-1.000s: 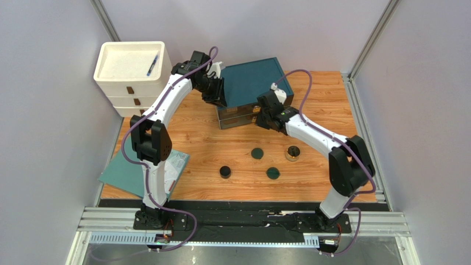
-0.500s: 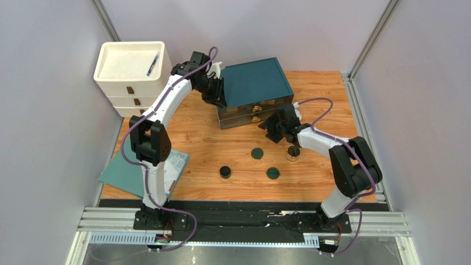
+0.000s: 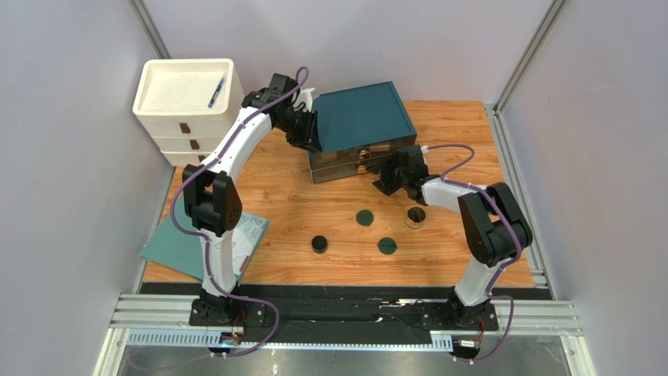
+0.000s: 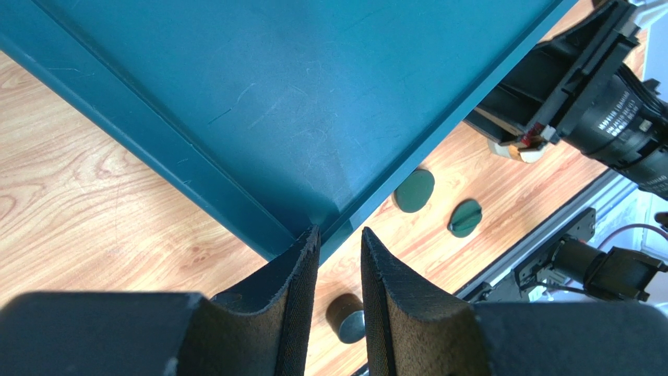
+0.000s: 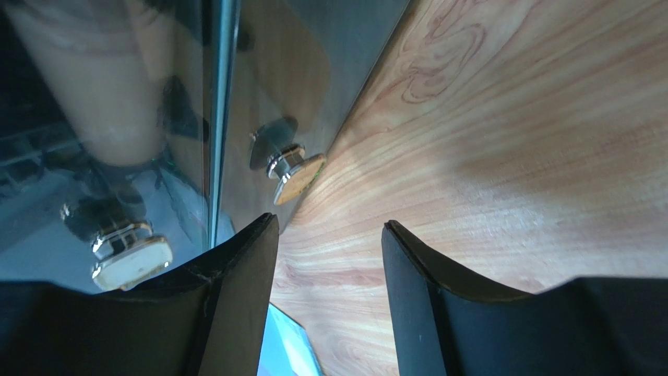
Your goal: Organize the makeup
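**Figure: Both arms at the makeup case, loose cosmetics on the table**

Top view: the left gripper (image 3: 307, 131) sits at the left near corner of the teal lid (image 3: 361, 113) of the case (image 3: 345, 166); the right gripper (image 3: 390, 177) hangs just before the case's near face; on the table (image 3: 266, 196), nearer than the case, lie the black round jar (image 3: 319, 244), two dark green discs (image 3: 364, 217) and, furthest right, the gold-rimmed compact (image 3: 415, 217), all apart from one another and outside the case.

Left wrist view: the fingers stand nearly together with a slim gap, the lid's corner reaching their tips; whether they pinch it cannot be told.

Right wrist view: the jaws stand well apart and hold nothing; a gold knob (image 5: 294, 168) on the clear drawer front (image 5: 157, 117) lies just beyond one fingertip, not between the jaws; a tan tube (image 5: 94, 102), blurred, shows behind that front.

Hazards, as judged: so slight a purchase at one corner could let the lid slip and drop; the offset jaws could close beside the knob and scrape the front; a low sweep of the right arm could knock the compact.
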Robot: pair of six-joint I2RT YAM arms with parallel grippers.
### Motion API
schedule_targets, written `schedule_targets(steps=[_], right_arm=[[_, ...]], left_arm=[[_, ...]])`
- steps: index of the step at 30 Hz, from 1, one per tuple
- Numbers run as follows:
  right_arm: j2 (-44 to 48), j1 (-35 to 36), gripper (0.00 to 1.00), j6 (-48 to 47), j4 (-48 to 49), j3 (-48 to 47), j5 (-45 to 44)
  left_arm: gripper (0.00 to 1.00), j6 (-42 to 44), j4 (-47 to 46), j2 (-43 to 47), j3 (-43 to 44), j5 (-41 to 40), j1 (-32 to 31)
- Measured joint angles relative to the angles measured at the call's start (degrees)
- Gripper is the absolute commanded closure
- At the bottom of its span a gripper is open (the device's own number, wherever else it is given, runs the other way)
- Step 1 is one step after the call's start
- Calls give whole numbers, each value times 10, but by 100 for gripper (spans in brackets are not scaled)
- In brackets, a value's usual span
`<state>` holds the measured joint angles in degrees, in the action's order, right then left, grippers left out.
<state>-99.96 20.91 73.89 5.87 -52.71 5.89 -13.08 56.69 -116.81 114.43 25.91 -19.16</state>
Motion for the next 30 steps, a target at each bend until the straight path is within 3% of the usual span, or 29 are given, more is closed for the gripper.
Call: schedule_targets(steps=[12,30], right_arm=[[-62,-1,46,38,35,-25,26],[-77,-1,48,54,98,-13,62]], left_arm=[[65,0,-7,4,-8,1,0],[65,2,-7,4,-8,3,1]])
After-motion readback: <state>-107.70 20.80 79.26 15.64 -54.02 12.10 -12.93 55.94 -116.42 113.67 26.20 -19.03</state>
